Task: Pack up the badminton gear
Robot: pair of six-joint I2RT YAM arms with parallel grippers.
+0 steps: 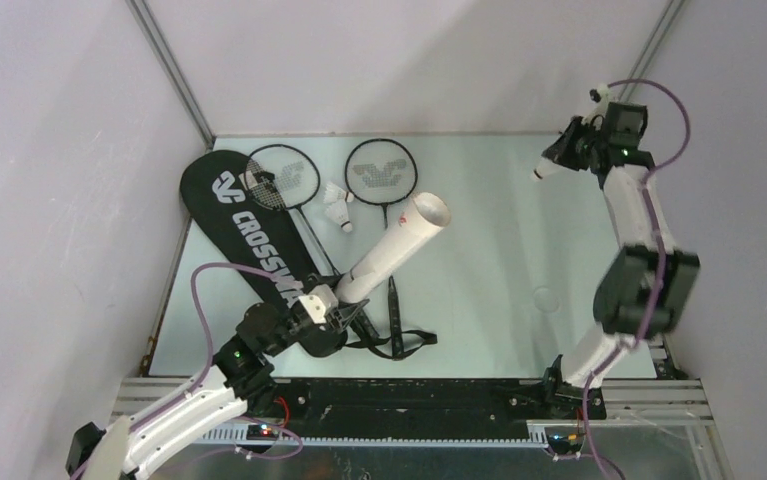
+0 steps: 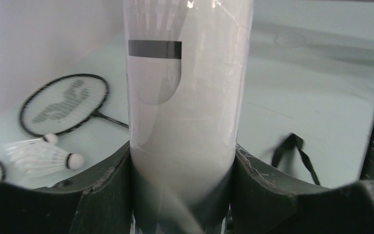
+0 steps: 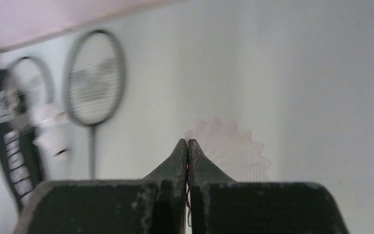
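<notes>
The black racket bag point(image 1: 244, 225), lettered "CROSSWA" before the arm hides the rest, lies at the table's point(image 1: 499, 250) left. The left gripper point(image 1: 342, 297) clamps the long white tube point(image 1: 399, 245) at its lower end. Two rackets point(image 1: 281, 177) and two shuttlecocks point(image 1: 339, 203) lie behind. The right gripper point(image 1: 542, 172), raised at far right, has its fingers pressed together.

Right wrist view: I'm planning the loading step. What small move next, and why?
Probably carry the shuttlecock at the right tool's tips toward the tube: they look shut on it, while the left tool holds the tube tilted, mouth open.
</notes>
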